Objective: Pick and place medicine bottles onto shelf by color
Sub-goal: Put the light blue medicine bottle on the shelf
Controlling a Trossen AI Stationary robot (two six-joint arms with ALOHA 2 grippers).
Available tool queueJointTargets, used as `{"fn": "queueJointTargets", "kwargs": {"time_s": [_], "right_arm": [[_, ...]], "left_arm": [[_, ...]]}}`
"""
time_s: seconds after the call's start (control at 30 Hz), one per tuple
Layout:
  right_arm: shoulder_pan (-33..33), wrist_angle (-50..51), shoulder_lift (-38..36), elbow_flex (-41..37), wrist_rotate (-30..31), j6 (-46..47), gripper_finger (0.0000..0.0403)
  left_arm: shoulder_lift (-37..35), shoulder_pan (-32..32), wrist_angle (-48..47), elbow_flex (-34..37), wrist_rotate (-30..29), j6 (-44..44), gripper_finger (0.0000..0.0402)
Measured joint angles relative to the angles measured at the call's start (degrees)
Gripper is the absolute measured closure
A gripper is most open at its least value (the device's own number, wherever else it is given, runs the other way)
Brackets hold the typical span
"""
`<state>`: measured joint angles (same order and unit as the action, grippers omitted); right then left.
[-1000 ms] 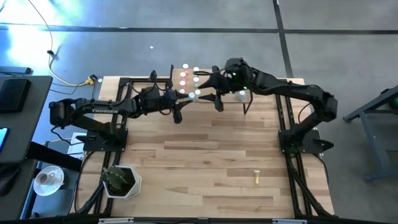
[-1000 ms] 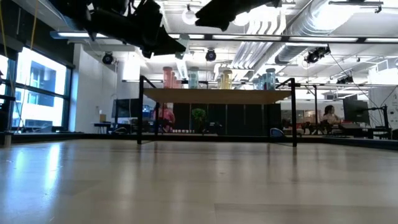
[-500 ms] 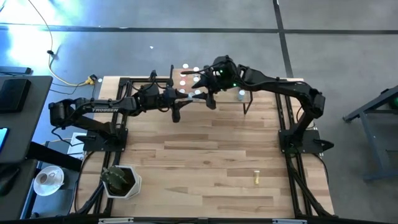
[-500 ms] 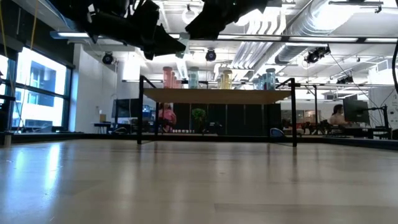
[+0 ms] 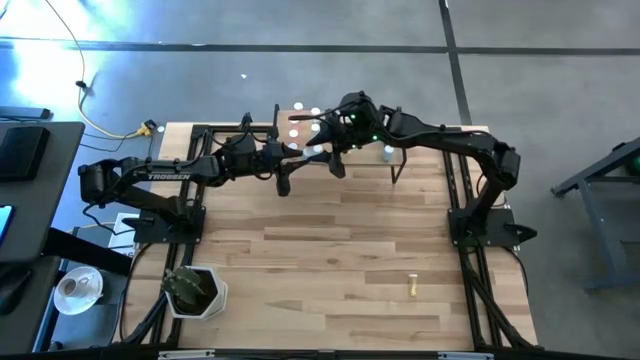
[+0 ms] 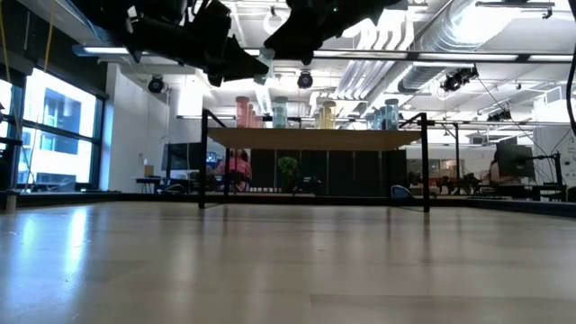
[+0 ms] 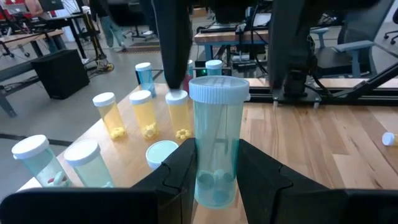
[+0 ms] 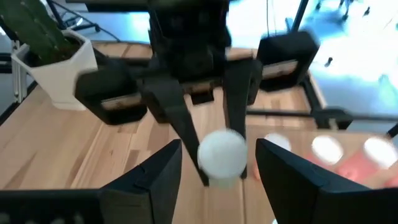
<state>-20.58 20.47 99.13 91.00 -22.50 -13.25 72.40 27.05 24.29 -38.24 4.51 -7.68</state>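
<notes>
My left gripper (image 7: pixel 216 177) is shut on a blue-green medicine bottle (image 7: pixel 217 137) with a white cap, holding it upright above the shelf's (image 5: pixel 392 140) near left part. My right gripper (image 8: pixel 219 163) is open. Its fingers (image 7: pixel 169 50) stand on either side of the bottle's cap (image 8: pixel 221 153), apart from it. Yellow bottles (image 7: pixel 143 113) and blue-green bottles (image 7: pixel 36 160) stand upright on the shelf top (image 6: pixel 310 139), pink ones (image 6: pixel 241 112) too. One yellow bottle (image 5: pixel 411 286) lies on the tabletop at the near right. My left gripper pinches the bottle's lower body (image 7: pixel 214 186) between its two fingers. The fingers come nearly level from the table's left. The bottle stands upright in the hold, cap up, lifted clear of the shelf and the table.
A white pot with a green plant (image 5: pixel 194 290) stands at the table's near left corner. The shelf's thin black legs (image 6: pixel 426 171) rise from the far part of the table. Bare planks (image 5: pixel 330 260) lie between shelf and near edge.
My right gripper has gone toward the table's left and slightly down, closing in on the bottle in my left gripper until its open fingers flank the cap. The bottle stays upright in place.
</notes>
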Motion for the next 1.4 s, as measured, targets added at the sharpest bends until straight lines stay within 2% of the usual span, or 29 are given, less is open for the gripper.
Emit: {"fn": "queueJointTargets", "kwargs": {"time_s": [0.4, 0.83, 1.4], "right_arm": [[0.35, -1.03, 1.24, -0.07, 0.04, -0.09, 0.021], [0.35, -0.42, 1.16, -0.07, 0.24, -0.09, 0.0261], [0.35, -0.37, 1.16, -0.07, 0.24, 0.76, 0.0264]], "left_arm": [[0.0, 0.0, -0.02, -0.02, 0.0, 0.17, 0.0314], [0.0, -0.04, -0.02, -0.04, 0.0, 1.64, 0.0314], [0.0, -0.04, 0.02, -0.04, 0.0, 1.53, 0.0314]]}}
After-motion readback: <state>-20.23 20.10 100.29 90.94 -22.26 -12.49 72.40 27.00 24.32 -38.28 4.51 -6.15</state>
